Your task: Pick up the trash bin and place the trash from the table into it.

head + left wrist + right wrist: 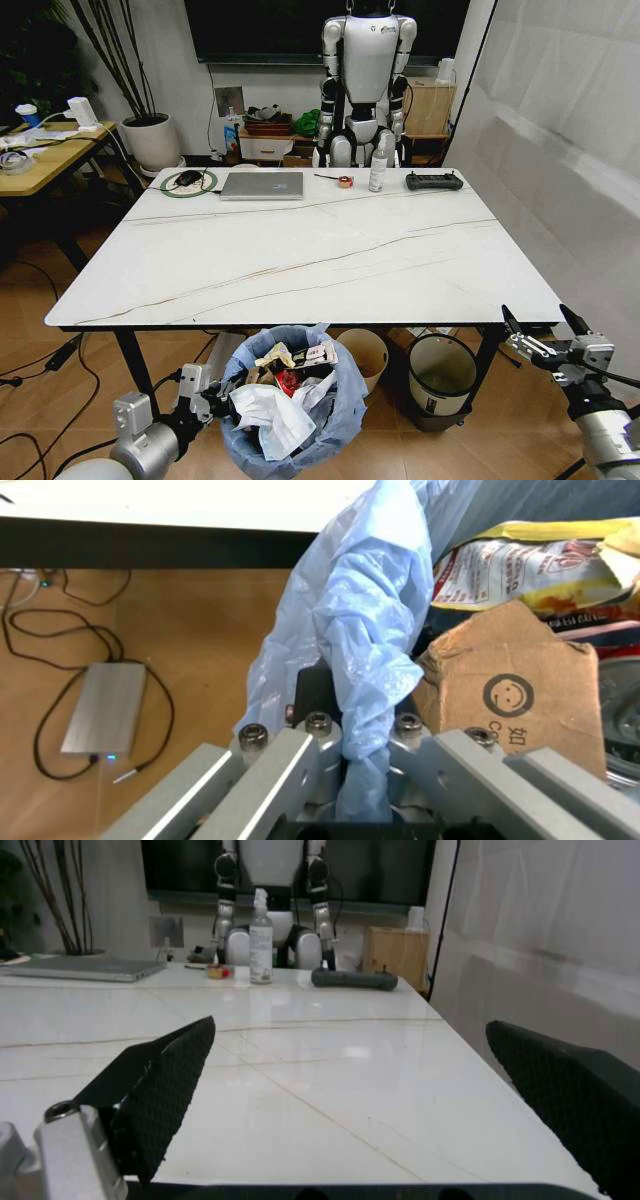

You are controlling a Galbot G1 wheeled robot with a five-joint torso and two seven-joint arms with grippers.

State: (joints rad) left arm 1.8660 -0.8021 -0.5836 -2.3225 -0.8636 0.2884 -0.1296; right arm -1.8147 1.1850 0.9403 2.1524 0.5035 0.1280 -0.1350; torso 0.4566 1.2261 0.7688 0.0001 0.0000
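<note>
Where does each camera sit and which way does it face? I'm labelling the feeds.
Head: high, looking down over the table; both arms at bottom corners.
Left wrist: behind left end effector, clamped on the bin liner; cardboard beside.
Right wrist: at table edge, facing across between open right end effector fingers.
Head and right wrist share the laptop.

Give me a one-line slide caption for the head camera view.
Left gripper holds the trash bin, full of trash, below the table; right gripper open.
</note>
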